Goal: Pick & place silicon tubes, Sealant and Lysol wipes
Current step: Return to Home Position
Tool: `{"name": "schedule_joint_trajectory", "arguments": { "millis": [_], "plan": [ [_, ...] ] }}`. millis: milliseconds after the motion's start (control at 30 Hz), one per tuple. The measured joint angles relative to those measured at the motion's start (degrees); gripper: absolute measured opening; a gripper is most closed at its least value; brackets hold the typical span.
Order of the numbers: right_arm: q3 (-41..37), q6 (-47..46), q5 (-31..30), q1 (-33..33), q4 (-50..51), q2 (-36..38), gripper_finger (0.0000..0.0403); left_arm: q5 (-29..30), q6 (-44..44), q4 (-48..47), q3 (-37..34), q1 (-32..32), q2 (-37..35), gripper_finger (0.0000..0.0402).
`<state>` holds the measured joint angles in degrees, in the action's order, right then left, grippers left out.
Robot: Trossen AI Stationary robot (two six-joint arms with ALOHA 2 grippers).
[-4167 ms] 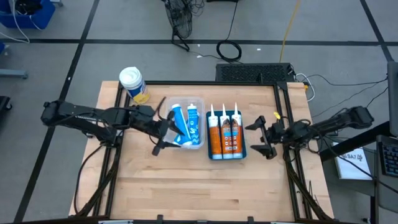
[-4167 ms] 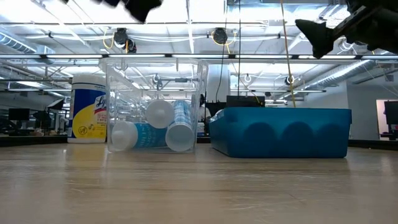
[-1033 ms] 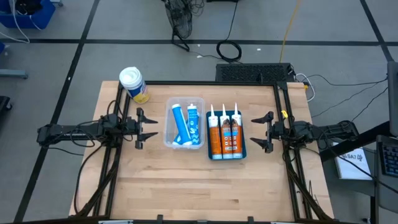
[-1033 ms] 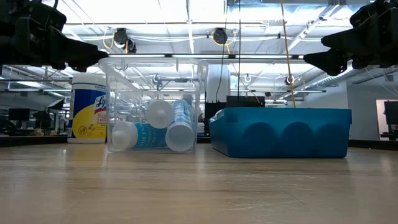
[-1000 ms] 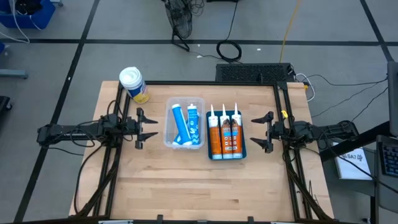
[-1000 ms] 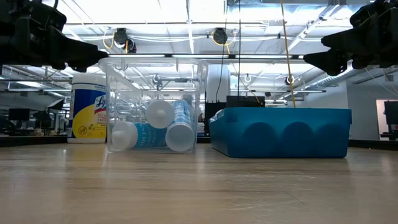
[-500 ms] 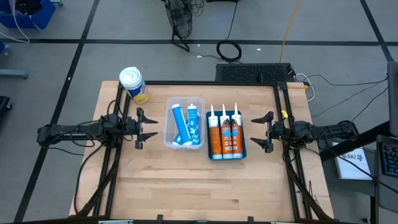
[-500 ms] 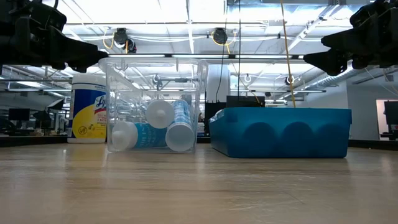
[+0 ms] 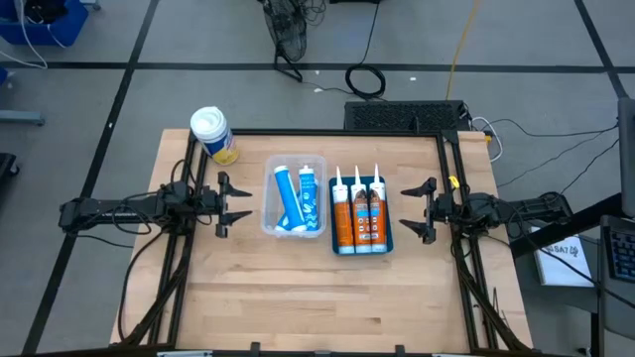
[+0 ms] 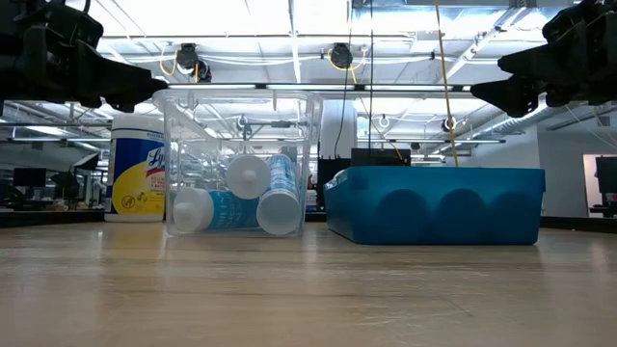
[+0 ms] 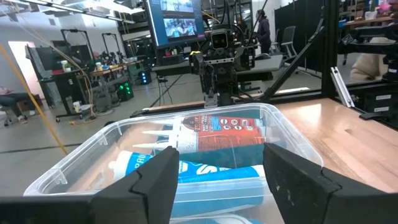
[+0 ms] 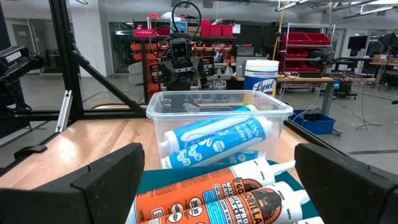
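Wipes (image 9: 211,136): upright at bench (image 9: 298,288) far-left corner, long axis vertical, white lid up, yellow label on side; stands apart from both bins. Clear bin (image 9: 268,223) mid-bench: blue tubes (image 9: 288,198) lying flat inside. Blue bin (image 9: 362,251) just beside it: three orange sealants (image 9: 358,213) side by side, nozzles toward far edge. Left fingers (image 9: 234,189) spread open, empty, above left edge. Right fingers (image 9: 421,188) spread open, empty, above right edge.
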<state>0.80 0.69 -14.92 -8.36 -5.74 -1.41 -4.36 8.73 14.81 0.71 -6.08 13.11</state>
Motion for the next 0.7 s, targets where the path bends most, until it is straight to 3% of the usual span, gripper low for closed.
{"name": "schedule_joint_trajectory", "arguments": {
  "millis": [400,700],
  "plan": [
    [0.00,-0.01,0.00,0.01,0.00,0.00,0.0391,0.00,0.00,-0.01,0.00,0.01,0.01,0.0219],
    [0.00,0.00,0.00,0.01,0.00,0.00,0.0391,0.00,0.00,0.00,0.00,0.01,-0.01,0.0229]
  ]
}}
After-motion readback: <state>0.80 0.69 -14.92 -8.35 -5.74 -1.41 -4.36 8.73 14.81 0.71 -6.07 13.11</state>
